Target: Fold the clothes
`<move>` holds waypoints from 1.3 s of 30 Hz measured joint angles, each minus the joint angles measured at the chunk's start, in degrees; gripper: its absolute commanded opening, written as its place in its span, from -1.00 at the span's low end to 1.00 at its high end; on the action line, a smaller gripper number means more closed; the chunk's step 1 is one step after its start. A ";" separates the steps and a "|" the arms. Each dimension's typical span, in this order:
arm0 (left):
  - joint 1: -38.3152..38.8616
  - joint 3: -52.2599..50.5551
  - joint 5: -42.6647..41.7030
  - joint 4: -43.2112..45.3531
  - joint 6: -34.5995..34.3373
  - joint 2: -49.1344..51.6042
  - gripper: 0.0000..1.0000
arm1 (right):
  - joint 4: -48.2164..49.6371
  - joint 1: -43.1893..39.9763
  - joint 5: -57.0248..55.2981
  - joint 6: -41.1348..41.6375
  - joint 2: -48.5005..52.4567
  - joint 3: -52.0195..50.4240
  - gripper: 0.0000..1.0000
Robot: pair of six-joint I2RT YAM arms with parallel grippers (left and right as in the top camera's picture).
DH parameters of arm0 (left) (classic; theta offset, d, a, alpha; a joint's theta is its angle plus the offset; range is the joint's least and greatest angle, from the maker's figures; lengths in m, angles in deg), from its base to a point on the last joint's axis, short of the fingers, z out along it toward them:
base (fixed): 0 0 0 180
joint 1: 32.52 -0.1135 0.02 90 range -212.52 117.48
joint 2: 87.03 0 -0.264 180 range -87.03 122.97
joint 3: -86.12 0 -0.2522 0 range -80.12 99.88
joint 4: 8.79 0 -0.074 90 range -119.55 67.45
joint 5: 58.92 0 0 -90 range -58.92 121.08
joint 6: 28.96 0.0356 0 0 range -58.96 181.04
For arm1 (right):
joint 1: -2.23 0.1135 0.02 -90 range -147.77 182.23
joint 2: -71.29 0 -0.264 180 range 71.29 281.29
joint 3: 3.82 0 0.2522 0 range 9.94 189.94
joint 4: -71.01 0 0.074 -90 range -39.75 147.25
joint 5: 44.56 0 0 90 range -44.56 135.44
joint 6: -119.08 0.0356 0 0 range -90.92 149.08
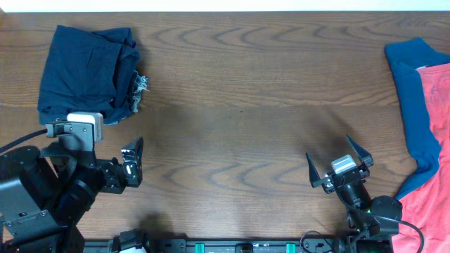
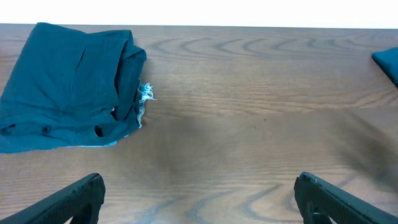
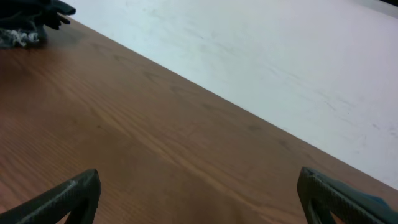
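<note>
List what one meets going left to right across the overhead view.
Navy pile → left gripper → right gripper → blue garment → coral-red garment. The coral-red garment overlaps the blue one, but it comes last in the order.

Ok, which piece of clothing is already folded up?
The dark navy garment at the far left, a compact bundle. The blue garment and the coral-red garment at the right edge lie loose and unfolded.
</note>
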 measured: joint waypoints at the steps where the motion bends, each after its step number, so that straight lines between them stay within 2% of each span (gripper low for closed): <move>1: 0.00 0.00 0.00 0.00 0.02 0.00 0.96 | 0.00 0.00 0.00 0.00 0.00 0.00 0.99; 13: 0.44 0.00 0.00 0.00 0.00 0.00 0.96 | -0.02 0.00 0.00 0.00 0.00 0.00 0.98; 19: 7.54 -0.02 1.18 0.48 0.28 -0.13 0.96 | 0.00 0.02 0.02 -0.02 0.00 -0.02 0.99; 23: 13.75 -2.29 4.44 5.66 0.52 -1.51 0.95 | 0.02 0.02 0.02 0.00 0.00 -0.02 0.98; 30: 18.43 -21.46 8.17 27.06 1.01 -11.04 0.96 | 0.17 0.02 0.22 -0.02 0.00 -0.07 0.99; 35: 18.60 -37.05 9.01 36.74 1.01 -21.53 0.96 | 0.24 0.02 0.39 0.00 0.00 -0.11 0.98; 39: 18.60 -46.42 9.01 40.87 1.03 -30.32 0.96 | 0.26 0.02 0.42 0.00 -0.02 -0.11 0.98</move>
